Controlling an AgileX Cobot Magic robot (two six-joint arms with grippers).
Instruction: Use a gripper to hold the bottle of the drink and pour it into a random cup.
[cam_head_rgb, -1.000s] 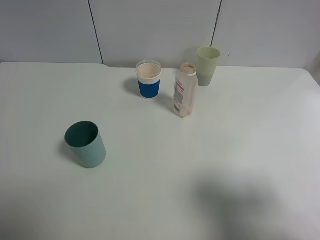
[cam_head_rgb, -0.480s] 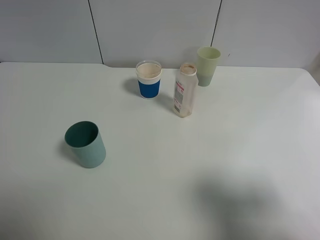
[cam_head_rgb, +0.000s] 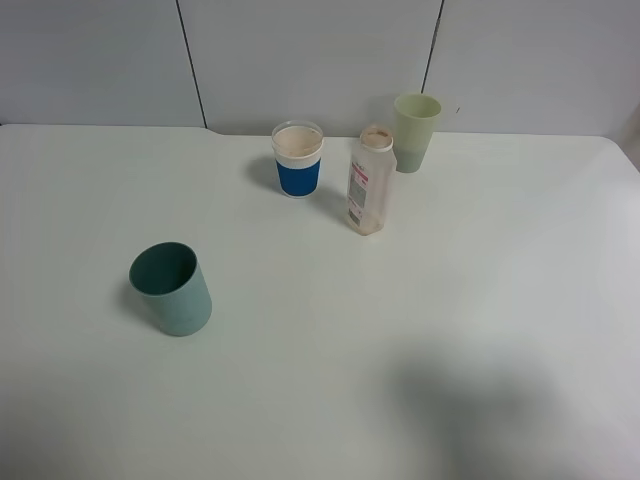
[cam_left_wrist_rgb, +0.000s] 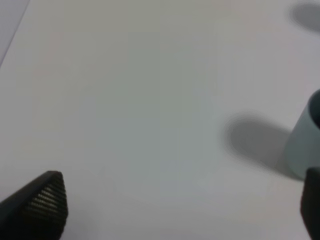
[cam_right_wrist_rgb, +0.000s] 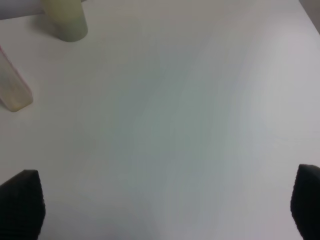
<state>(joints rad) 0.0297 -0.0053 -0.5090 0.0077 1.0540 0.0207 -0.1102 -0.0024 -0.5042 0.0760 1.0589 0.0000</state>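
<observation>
Wide apart and empty, the right gripper (cam_right_wrist_rgb: 165, 205) shows only its two black fingertips at the edges of the right wrist view, with bare white tabletop (cam_head_rgb: 480, 300) between them; neither arm appears in the exterior high view. The bottle of the drink (cam_head_rgb: 370, 181), a small translucent whitish plastic bottle with a beige-rimmed mouth and a pink-and-white label, stands upright toward the far side of the table, so its long axis is vertical. From the right gripper it lies ahead and off toward the table's middle, only its base edge (cam_right_wrist_rgb: 14, 90) showing in the wrist view, well apart from the fingers. Just behind it stands a pale green plastic cup (cam_head_rgb: 416, 131), and just beside it on the left a white cup with a blue band (cam_head_rgb: 297, 159). A teal plastic cup (cam_head_rgb: 171, 288) sits well apart, nearer the left gripper (cam_left_wrist_rgb: 180, 210), whose ribbed black fingers are also spread and hold nothing. The right arm looks the likelier one to reach the bottle, by a forward approach from the side.
</observation>
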